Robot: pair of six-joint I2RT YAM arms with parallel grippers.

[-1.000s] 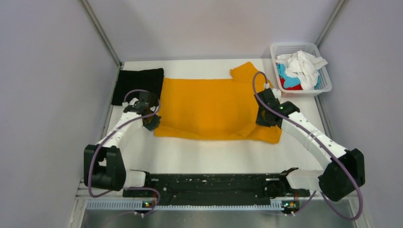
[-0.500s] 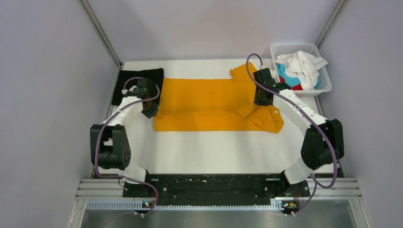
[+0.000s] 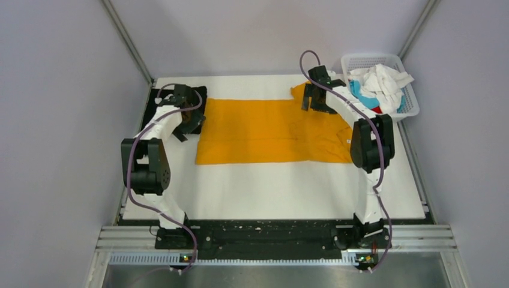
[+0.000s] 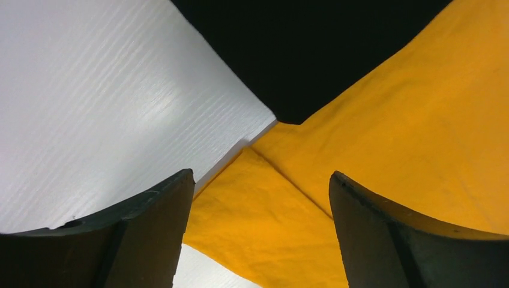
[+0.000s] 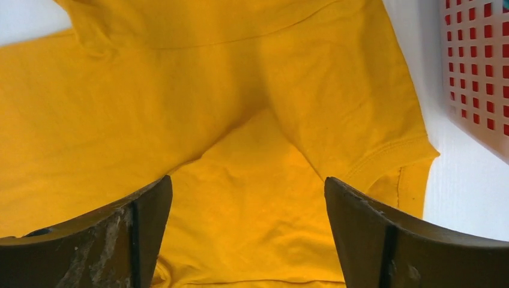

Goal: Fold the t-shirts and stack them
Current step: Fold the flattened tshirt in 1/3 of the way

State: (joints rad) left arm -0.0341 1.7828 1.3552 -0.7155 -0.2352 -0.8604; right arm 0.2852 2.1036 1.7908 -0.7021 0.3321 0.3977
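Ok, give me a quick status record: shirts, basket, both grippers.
orange t-shirt: flat on the table, folded into a long strip
black t-shirt: folded, far left corner, beside the orange t-shirt's end
basket: far right, holds crumpled shirts: white, light-blue, red
left gripper: open, above the orange t-shirt's left end, empty
right gripper: open, above its right sleeve end, empty

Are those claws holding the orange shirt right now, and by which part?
Nothing is held. The left gripper and the right gripper both stand open over the orange shirt, with no cloth caught in either.
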